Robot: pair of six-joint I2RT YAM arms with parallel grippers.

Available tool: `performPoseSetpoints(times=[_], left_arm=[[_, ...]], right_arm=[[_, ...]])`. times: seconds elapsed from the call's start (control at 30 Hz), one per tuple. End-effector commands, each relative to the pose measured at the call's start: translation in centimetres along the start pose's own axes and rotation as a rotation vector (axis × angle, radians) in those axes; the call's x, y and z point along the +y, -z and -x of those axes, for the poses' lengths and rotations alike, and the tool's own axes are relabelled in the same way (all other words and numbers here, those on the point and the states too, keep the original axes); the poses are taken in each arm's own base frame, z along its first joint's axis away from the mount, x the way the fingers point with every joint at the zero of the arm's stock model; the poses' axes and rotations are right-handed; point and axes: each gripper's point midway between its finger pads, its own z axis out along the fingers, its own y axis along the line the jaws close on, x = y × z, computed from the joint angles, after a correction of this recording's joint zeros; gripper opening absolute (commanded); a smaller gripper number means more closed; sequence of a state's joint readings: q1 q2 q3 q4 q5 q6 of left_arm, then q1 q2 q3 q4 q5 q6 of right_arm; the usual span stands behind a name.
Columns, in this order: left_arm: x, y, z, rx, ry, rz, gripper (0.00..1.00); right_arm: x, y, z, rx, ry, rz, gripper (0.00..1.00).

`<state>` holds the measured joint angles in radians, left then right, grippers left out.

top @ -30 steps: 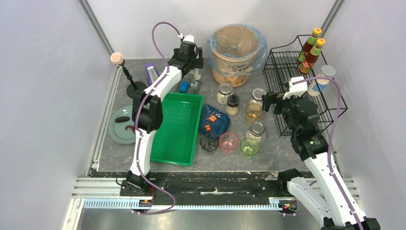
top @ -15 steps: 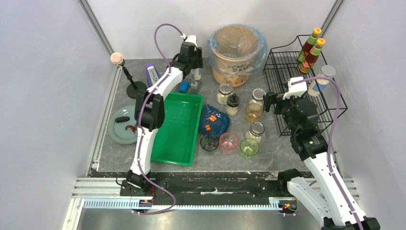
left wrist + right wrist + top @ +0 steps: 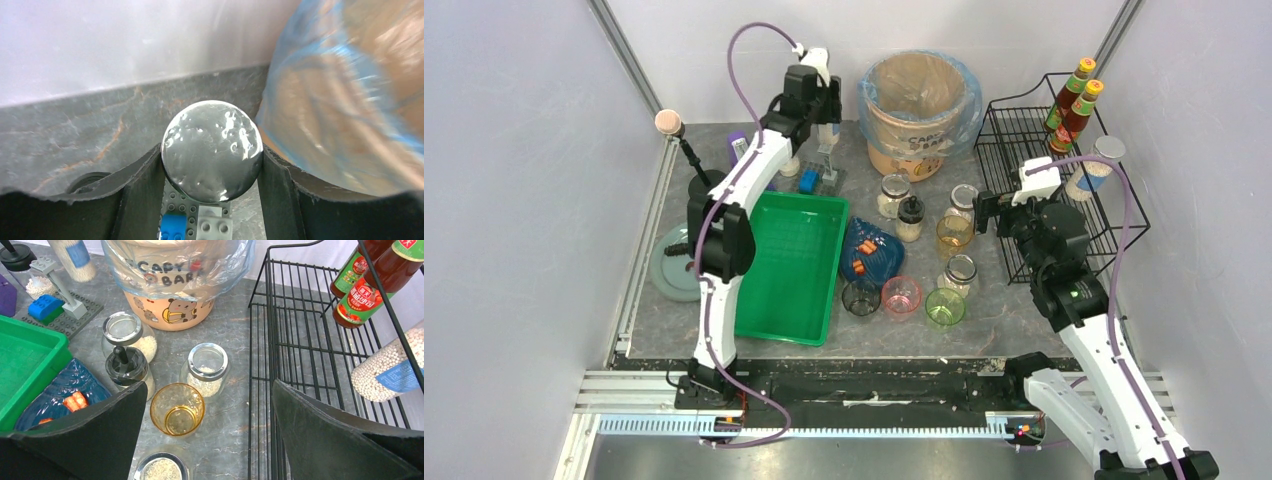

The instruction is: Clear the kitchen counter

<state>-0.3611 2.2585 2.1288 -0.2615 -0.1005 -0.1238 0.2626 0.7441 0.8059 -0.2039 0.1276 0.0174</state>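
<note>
Left pincer (image 3: pixel 821 98): closed on the silver-lidded jar (image 3: pixel 212 145), upper middle of the top view, just left of the lined bucket (image 3: pixel 919 100).
Jar axis: upright, lid facing the wrist camera.
Right pincer (image 3: pixel 207 435): spread wide, empty, above the amber glass (image 3: pixel 177 409).
Bench (image 3: pixel 894 335): beneath both pincers, filling the frame's middle.
Key relation: wire rack (image 3: pixel 1014 140) lies right of the jar, beyond the bucket; the right arm is nearer it.

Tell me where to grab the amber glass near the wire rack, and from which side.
I'd pinch the amber glass by its rim from straight above, one jaw inside, one outside on the wire rack side. It stands upright and open, with jars crowding its left, back and front; only the rack side has bare counter.
</note>
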Motion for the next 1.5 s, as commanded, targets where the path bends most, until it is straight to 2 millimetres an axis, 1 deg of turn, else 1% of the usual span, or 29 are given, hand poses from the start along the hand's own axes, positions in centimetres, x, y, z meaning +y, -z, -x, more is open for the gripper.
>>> performPoseSetpoints(times=[0.0, 0.07, 0.1, 0.13, 0.23, 0.3, 0.33, 0.37, 0.5, 0.63, 0.77, 0.9, 1.03, 1.27, 1.37, 1.47], left_arm=[[-1.3, 10.8, 15.3, -0.325, -0.022, -0.085, 0.37], [-1.7, 12.9, 15.9, -0.315, -0.035, -0.115, 0.37], [-1.7, 14.2, 16.4, -0.318, -0.037, -0.121, 0.37], [-2.2, 15.5, 16.7, -0.317, -0.044, -0.154, 0.36], [-2.9, 18.6, 16.8, -0.296, -0.04, -0.203, 0.36], [-3.8, 21.1, 16.5, -0.28, -0.042, -0.268, 0.36], [-4.2, 21.7, 15.7, -0.261, -0.042, -0.296, 0.36], [-4.7, 22.9, 15.4, -0.255, -0.046, -0.336, 0.37], [-6.1, 26.3, 13.2, -0.199, -0.047, -0.444, 0.37], [-8.2, 29.2, 11.0, -0.134, -0.047, -0.586, 0.37], [-10.5, 31.3, 8.3, -0.077, -0.073, -0.703, 0.37], [-12.9, 33.4, 5.8, -0.038, -0.116, -0.807, 0.37], [-15.5, 35.4, 4.0, -0.007, -0.155, -0.9, 0.36], [-19.5, 38.6, 2.3, 0.009, -0.236, -1.036, 0.36], [-20.6, 39.5, 1.7, 0.009, -0.291, -1.075, 0.36], [-21.2, 39.7, 1.0, 0.012, -0.327, -1.089, 0.36]], right_arm=[[0.8, 0.5, 4.1, -0.098, 0.037, 0.06, 0.98], [1.4, 0.6, 4.7, -0.111, 0.06, 0.104, 0.98], [1.6, 0.7, 4.9, -0.118, 0.072, 0.117, 0.98], [1.6, 0.7, 5.2, -0.123, 0.075, 0.118, 0.98], [2.8, 1.0, 5.8, -0.147, 0.092, 0.187, 0.98], [3.5, 1.2, 5.9, -0.155, 0.103, 0.232, 0.98], [4.0, 1.4, 5.9, -0.159, 0.117, 0.262, 0.98], [4.4, 1.4, 5.7, -0.16, 0.127, 0.287, 0.98], [6.4, 1.8, 5.5, -0.174, 0.144, 0.404, 0.98], [9.0, 2.5, 5.8, -0.232, 0.136, 0.558, 0.98], [12.1, 3.6, 5.4, -0.31, 0.137, 0.749, 0.98], [13.8, 3.8, 5.3, -0.354, 0.09, 0.852, 0.98], [15.5, 3.5, 5.3, -0.372, 0.081, 0.915, 0.98], [18.8, 3.1, 4.9, -0.365, 0.097, 0.984, 0.98], [20.0, 2.9, 4.7, -0.368, 0.127, 1.0, 0.98], [21.1, 3.1, 4.5, -0.357, 0.124, 1.035, 0.98]])
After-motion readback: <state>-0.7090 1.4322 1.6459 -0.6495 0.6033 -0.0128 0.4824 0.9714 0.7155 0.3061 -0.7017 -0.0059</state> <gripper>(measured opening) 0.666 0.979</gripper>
